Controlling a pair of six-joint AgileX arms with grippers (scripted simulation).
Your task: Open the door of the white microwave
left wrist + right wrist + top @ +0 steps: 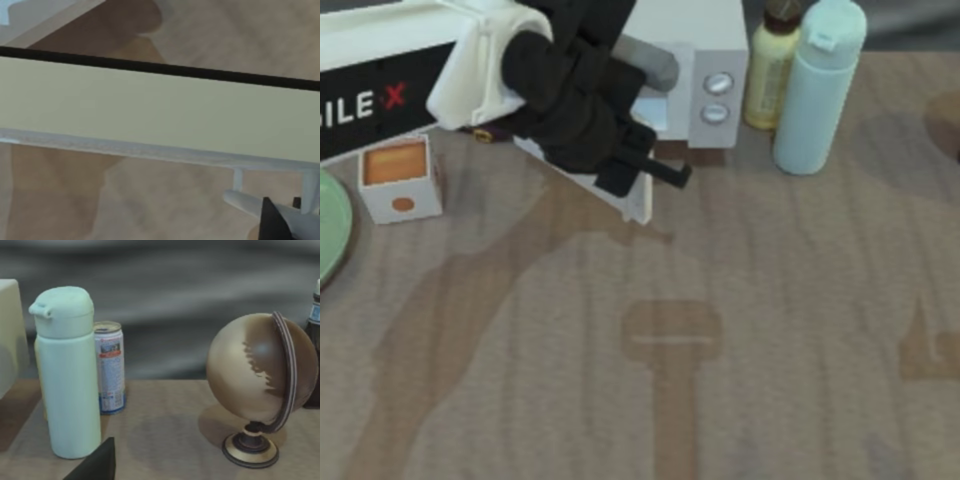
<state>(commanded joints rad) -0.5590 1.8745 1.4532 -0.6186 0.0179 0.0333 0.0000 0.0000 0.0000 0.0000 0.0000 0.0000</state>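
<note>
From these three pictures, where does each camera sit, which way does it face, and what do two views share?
Top view: above the table, looking down; left arm, its gripper at the swung-out door of the white microwave.
Left wrist view: close on the door's edge; a dark fingertip shows.
Right wrist view: level across the table; a dark finger corner.
Shared: the pale green bottle.

Left arm: white boxy shell w/ black side panel, white lettering "ILE" and a red "X". Wrist section matte black, bulky, rounded. Left gripper black, w/ chunky angular fingers. Right arm: only a black wedge-shaped piece shows.
</note>
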